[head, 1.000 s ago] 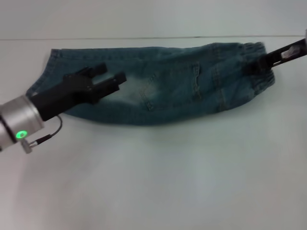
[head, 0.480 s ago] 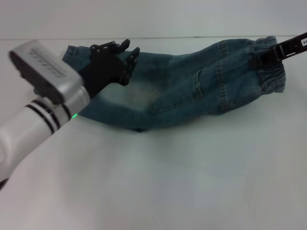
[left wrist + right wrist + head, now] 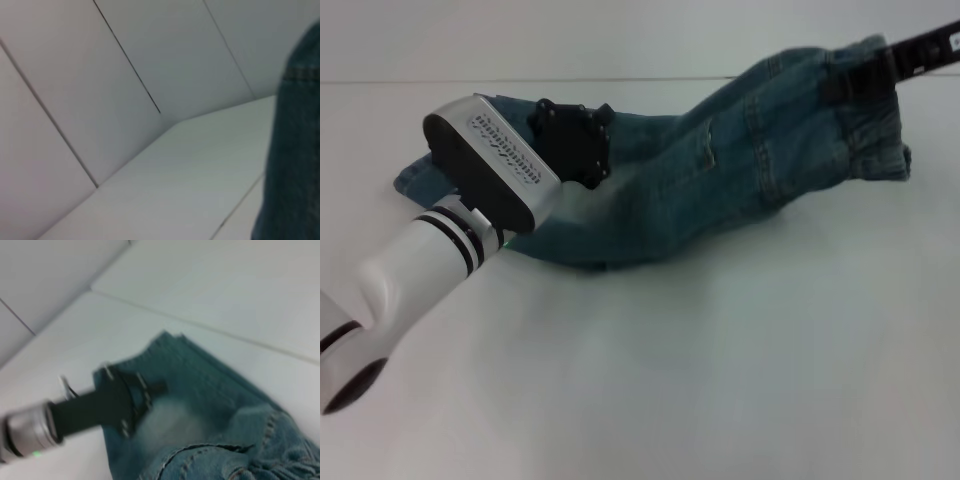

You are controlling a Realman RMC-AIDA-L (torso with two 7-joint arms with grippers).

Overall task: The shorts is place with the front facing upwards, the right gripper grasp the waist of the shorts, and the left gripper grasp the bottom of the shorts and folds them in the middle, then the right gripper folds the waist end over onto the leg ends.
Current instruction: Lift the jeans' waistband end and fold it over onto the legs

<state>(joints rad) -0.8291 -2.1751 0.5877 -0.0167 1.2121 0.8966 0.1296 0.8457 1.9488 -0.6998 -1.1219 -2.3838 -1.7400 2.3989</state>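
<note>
The blue denim shorts [image 3: 720, 170] lie folded lengthwise on the white table [image 3: 720, 380]. Their leg ends [image 3: 420, 175] rest flat at the left. At the upper right the waist [image 3: 870, 120] hangs off the table from my right gripper [image 3: 850, 80], which is shut on it. My left gripper [image 3: 575, 135] hovers over the leg half with its jaws shut and nothing held between them. The right wrist view shows the same left gripper [image 3: 132, 397] above the denim [image 3: 210, 405]. A strip of denim [image 3: 295, 150] fills one edge of the left wrist view.
The left forearm [image 3: 430, 260] with its white wrist housing [image 3: 495, 160] crosses the table's front left and hides part of the leg end. Bare white table lies in front of the shorts. A white wall [image 3: 620, 40] rises behind the table's far edge.
The right gripper has raised the waist off the table and carried it left. The left arm has come down a little and turned over the leg end, its wrist housing now facing the head camera.
</note>
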